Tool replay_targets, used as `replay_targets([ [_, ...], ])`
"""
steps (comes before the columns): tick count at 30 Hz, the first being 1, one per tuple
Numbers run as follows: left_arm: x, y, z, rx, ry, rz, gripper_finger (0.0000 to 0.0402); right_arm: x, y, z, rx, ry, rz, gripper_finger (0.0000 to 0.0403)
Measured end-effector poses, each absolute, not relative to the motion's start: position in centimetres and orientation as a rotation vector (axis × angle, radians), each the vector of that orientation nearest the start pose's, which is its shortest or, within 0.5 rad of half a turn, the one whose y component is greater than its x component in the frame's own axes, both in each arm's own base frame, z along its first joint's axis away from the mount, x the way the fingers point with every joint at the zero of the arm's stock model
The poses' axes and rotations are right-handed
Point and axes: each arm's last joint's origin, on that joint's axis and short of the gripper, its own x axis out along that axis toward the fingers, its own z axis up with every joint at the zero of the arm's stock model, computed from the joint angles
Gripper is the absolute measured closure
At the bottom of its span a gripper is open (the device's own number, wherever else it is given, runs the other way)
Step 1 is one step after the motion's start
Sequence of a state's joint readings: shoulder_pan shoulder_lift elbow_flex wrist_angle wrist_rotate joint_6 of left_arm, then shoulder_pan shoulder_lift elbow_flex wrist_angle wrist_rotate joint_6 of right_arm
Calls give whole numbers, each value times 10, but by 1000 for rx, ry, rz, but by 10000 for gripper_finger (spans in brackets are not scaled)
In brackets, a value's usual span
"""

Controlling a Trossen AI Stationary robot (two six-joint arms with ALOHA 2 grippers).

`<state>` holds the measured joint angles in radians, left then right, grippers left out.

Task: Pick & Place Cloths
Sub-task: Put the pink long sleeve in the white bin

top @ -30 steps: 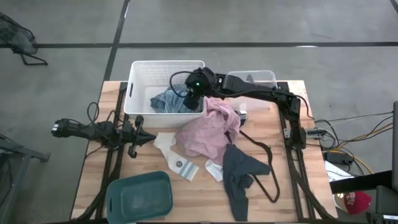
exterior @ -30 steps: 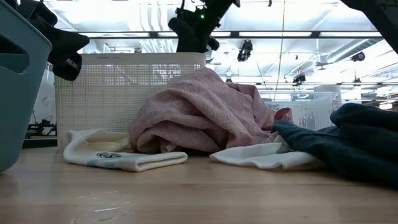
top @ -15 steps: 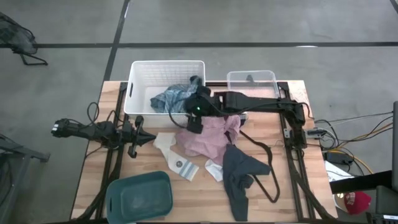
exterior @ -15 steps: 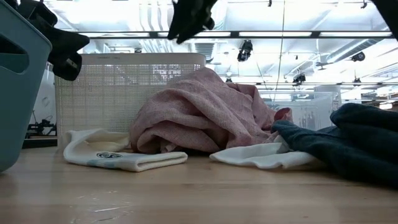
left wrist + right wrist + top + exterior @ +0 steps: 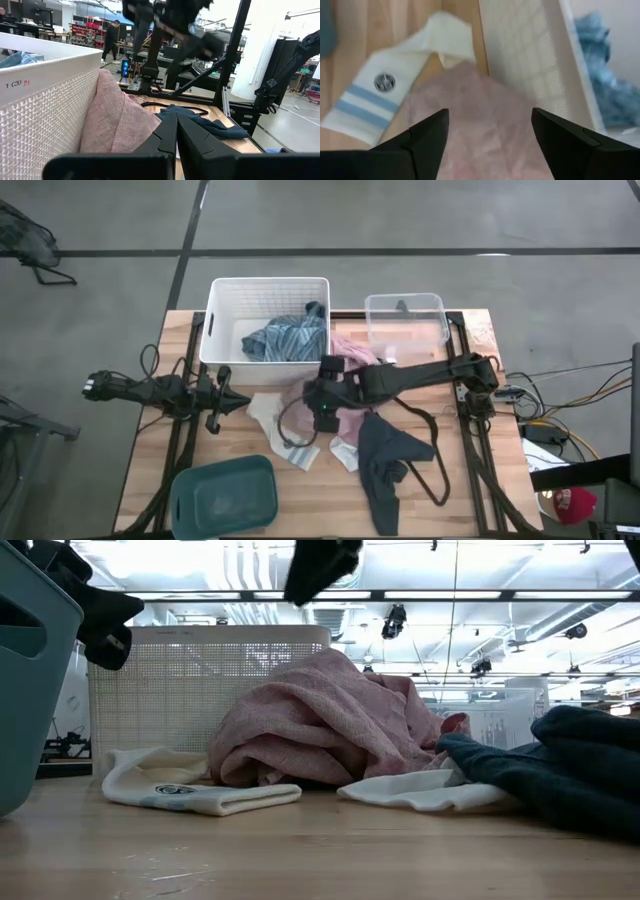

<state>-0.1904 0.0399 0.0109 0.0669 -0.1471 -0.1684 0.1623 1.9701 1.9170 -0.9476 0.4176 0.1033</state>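
A pink garment (image 5: 320,720) lies heaped mid-table, its far side against the white basket (image 5: 265,295). My right gripper (image 5: 490,135) hovers open above it (image 5: 312,400), touching nothing. A blue-grey striped shirt (image 5: 285,338) lies in the basket, one corner against its right inner wall. A white sock with blue stripes (image 5: 285,435) lies flat left of the pink heap, and a smaller sock (image 5: 345,452) lies nearer the front. A dark navy garment (image 5: 385,465) is spread at the front right. My left gripper (image 5: 176,137) waits shut at the table's left side (image 5: 232,402).
A clear plastic bin (image 5: 405,320) stands at the far right beside the basket. A teal tub (image 5: 222,495) sits at the near left corner. A thin black cord (image 5: 432,442) lies by the navy garment. Bare wood shows along the front edge.
My right gripper has swung from above the basket toward the table's near edge and now hangs over the pink garment, a little lower and turned. The striped shirt stays in the basket. The cloths on the table have not moved.
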Motion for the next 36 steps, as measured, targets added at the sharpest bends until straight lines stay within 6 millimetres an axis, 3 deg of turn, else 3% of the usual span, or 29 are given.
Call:
replay_targets([
  [13,98,-15,170,-175,-33,-46,390,403,51,219,-165,1101,-408,46],
  [20,98,-15,170,-175,-33,-46,390,397,45,179,-150,1059,-409,50],
  [29,98,-15,171,-175,-33,-46,390,389,39,149,-27,1028,-385,137],
  [36,98,-15,171,-175,-33,-46,390,387,39,143,33,1019,-354,296],
])
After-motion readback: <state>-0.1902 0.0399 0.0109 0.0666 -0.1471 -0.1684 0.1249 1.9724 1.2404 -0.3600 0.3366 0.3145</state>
